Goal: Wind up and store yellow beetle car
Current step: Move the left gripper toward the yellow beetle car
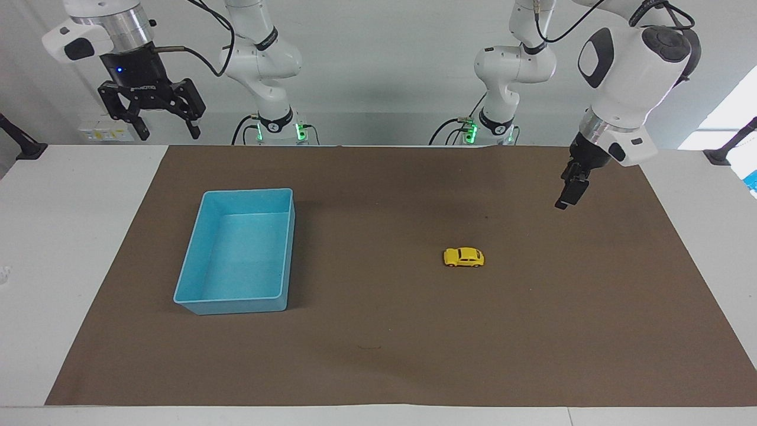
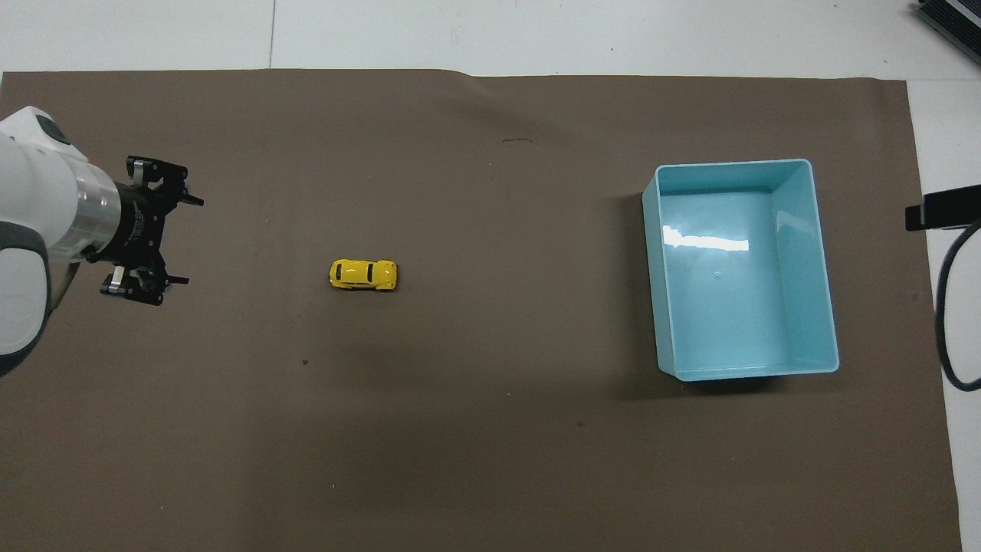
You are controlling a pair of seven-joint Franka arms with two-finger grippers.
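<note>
The yellow beetle car (image 1: pixel 463 257) (image 2: pixel 363 274) stands on its wheels on the brown mat, in the half toward the left arm's end of the table. My left gripper (image 1: pixel 563 198) (image 2: pixel 186 239) hangs open and empty in the air over the mat, off to the car's side toward the left arm's end. The light blue tray (image 1: pixel 201 296) (image 2: pixel 820 253) sits empty on the mat toward the right arm's end. My right gripper (image 1: pixel 167 127) waits high above the table's edge beyond the tray, open and empty; only a dark piece of that arm reaches into the overhead view.
The brown mat (image 1: pixel 378 355) covers most of the white table (image 1: pixel 71 236). A black cable (image 2: pixel 950 307) loops at the edge of the overhead view beside the tray. Both arm bases stand at the robots' end.
</note>
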